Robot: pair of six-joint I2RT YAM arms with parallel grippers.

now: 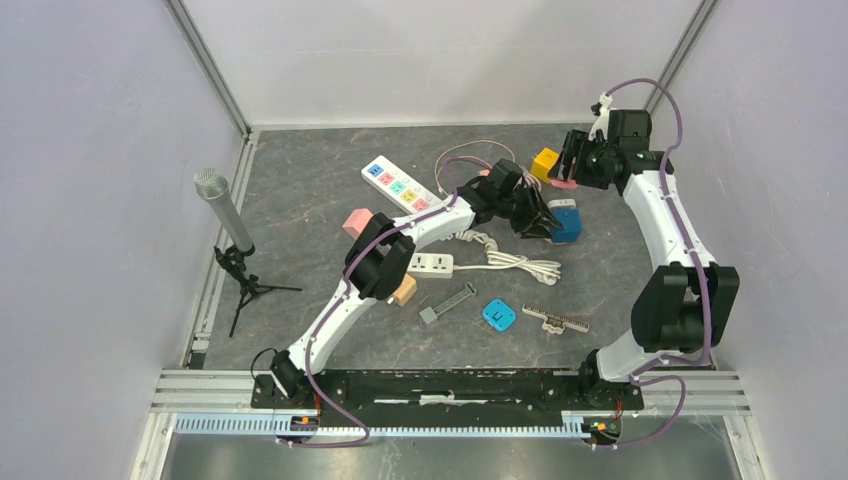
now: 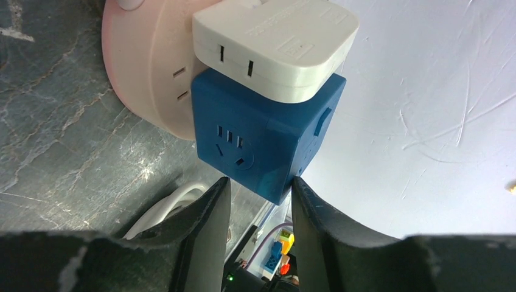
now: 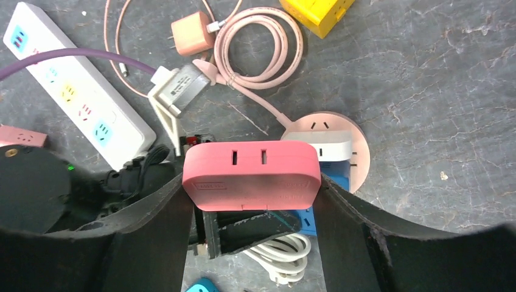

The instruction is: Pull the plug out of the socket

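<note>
My right gripper (image 1: pixel 566 172) is shut on a pink-red plug adapter (image 3: pixel 251 176), held in the air above the table. Below it lies a blue cube socket (image 3: pixel 304 220) with a white adapter (image 3: pixel 320 146) plugged into it, against a round pink socket (image 3: pixel 359 152). My left gripper (image 1: pixel 538 217) is next to the blue cube (image 1: pixel 567 226). In the left wrist view the blue cube (image 2: pixel 255 140) has only its lower corner between the parted fingertips of my left gripper (image 2: pixel 258 182). The white adapter (image 2: pixel 274 42) sits on top and the round pink socket (image 2: pixel 146 67) is behind.
A white power strip (image 1: pixel 403 187), a yellow cube (image 1: pixel 545 162), a coiled pink cable (image 3: pixel 255 48) and a coiled white cord (image 1: pixel 510 262) lie around. A microphone on a tripod (image 1: pixel 225 210) stands at the left. Small sockets (image 1: pixel 430 264) and a teal block (image 1: pixel 498 316) lie nearer.
</note>
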